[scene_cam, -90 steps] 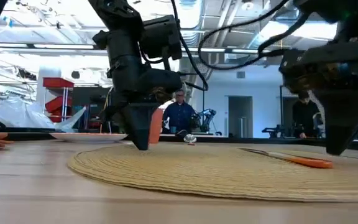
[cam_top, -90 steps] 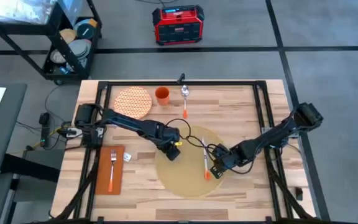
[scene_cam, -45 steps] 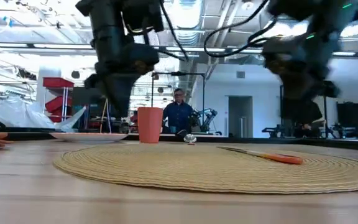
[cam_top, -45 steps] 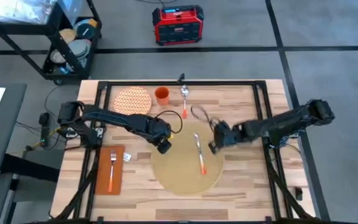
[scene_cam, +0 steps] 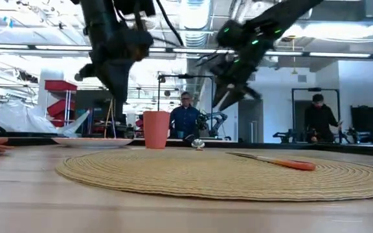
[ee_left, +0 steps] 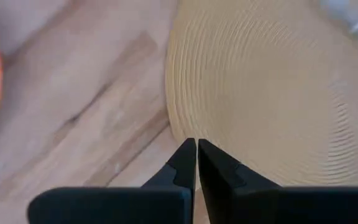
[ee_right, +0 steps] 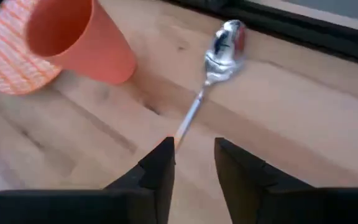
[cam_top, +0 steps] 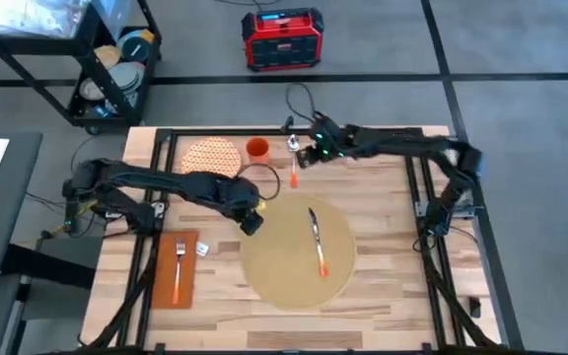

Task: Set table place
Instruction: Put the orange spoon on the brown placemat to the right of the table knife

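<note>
Right gripper (ee_right: 192,163), fingers parted, hovers over my spoon (ee_right: 213,71) by the orange cup (ee_right: 79,40); left gripper (ee_left: 196,163), pinched closed, hangs at the placemat (cam_top: 297,252) edge on the table (cam_top: 388,187).

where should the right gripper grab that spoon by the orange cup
Grip the spoon on its thin straight handle, coming down from above with the fingers straddling it. It lies flat on the table; the bowl is wide and rounded. The right gripper hangs open over the handle.
</note>
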